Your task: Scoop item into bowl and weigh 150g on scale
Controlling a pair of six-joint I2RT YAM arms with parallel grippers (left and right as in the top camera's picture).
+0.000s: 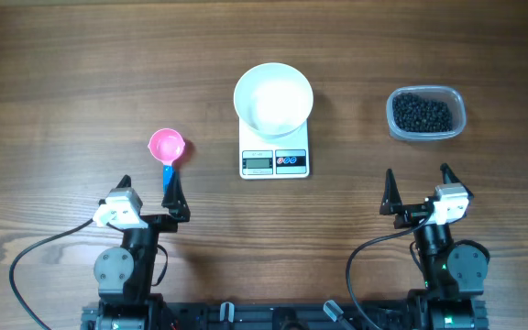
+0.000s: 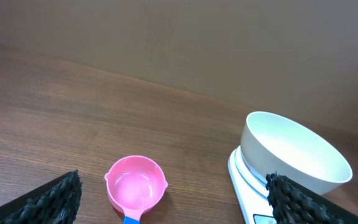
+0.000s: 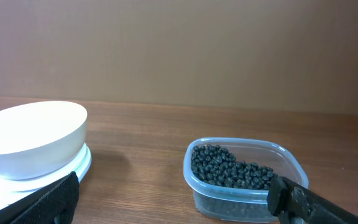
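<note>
Overhead, the left gripper (image 1: 149, 180) and the right gripper (image 1: 417, 171) both sit near the front edge of the brown wooden table (image 1: 62, 92). Each has its two black fingers spread wide apart and holds nothing.

Closest to the left gripper lies a small pink plastic scoop with a slim blue handle (image 1: 167, 148), cup up and empty. The handle's end points back at that gripper, just beside its inner finger; I cannot tell whether they touch.

Further out, in the middle, the round glossy white bowl (image 1: 273, 98) stands empty on the small white rectangular digital scale (image 1: 275, 161), whose display is too small to read.

Ahead of the right gripper, well apart from the bowl, the tiny round black beads (image 3: 229, 168) fill a clear rectangular plastic tub (image 3: 229, 199).

I judge the beads hard, loose and quick to roll, so fingers would scatter them. The scoop looks light and stiff, and its blue handle is the place to pinch it, keeping the cup level.
</note>
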